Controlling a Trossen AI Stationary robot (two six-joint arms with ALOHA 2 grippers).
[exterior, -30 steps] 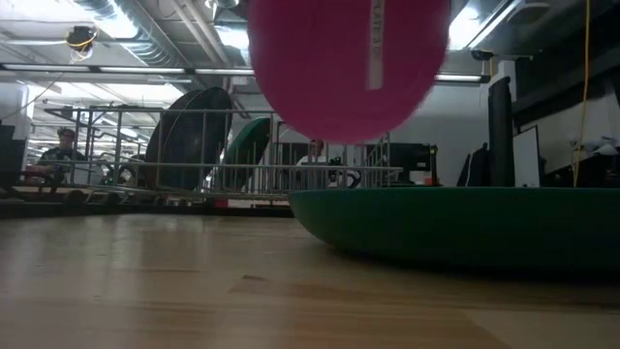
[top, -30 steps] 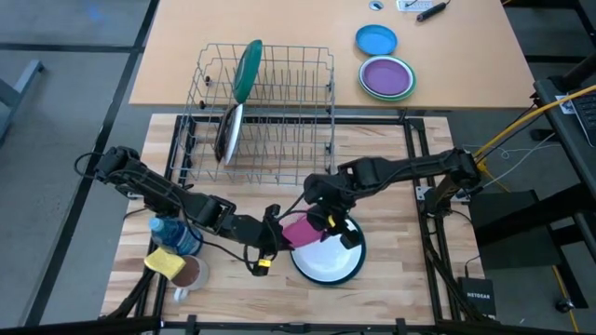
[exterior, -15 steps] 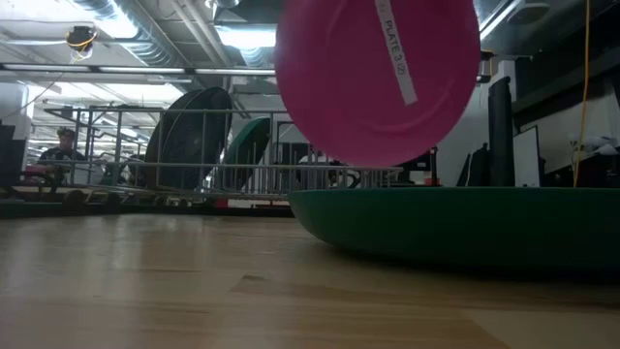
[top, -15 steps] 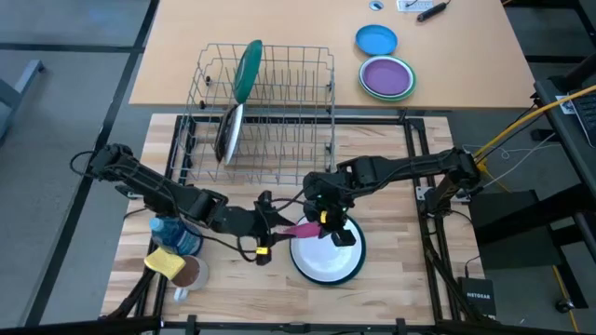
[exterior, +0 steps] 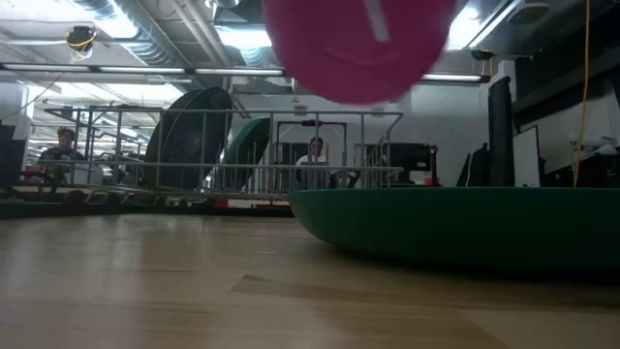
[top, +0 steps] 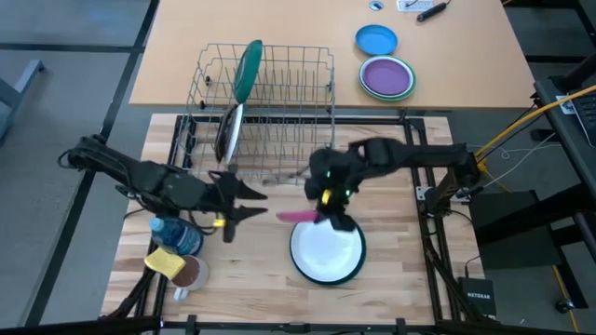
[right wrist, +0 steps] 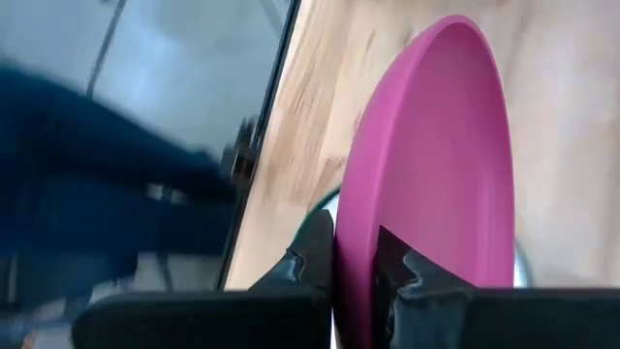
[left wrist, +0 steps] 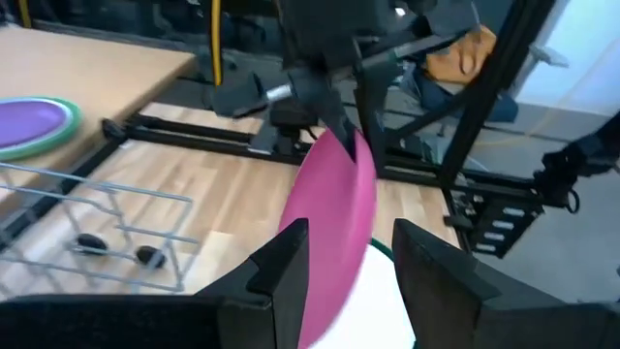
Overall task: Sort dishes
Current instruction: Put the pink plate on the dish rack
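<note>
A pink plate [top: 296, 216] hangs on edge over the left rim of the large white green-rimmed plate [top: 326, 259], which lies flat on the wooden table. My right gripper [top: 326, 212] is shut on the pink plate. My left gripper [top: 253, 202] stands open to the left of it, clear of its rim; in the left wrist view the pink plate [left wrist: 334, 223] shows beyond the spread fingers. A green plate [top: 247, 70] and a dark plate [top: 228, 132] stand on edge in the wire rack [top: 279, 102]. My right gripper pinches the pink plate's rim [right wrist: 356, 254] between its two fingers, one finger on each face. The fingers slant down from the table's far right side. The plate is lifted clear of the white plate and stands on edge, stretching away from the fingers toward the table's left.
A blue dish [top: 375, 40] and a purple dish [top: 387, 77] sit on the far table at the right. A blue bottle [top: 175, 233], a yellow sponge [top: 164, 262] and a mug [top: 190, 274] crowd the near left corner. Bare wood lies between rack and plates.
My left gripper has opened, let go of the pink plate and drawn back toward the table's left edge, rising. My right gripper has risen and rolled, turning the pink plate from tilted to standing on edge, higher above the white plate.
</note>
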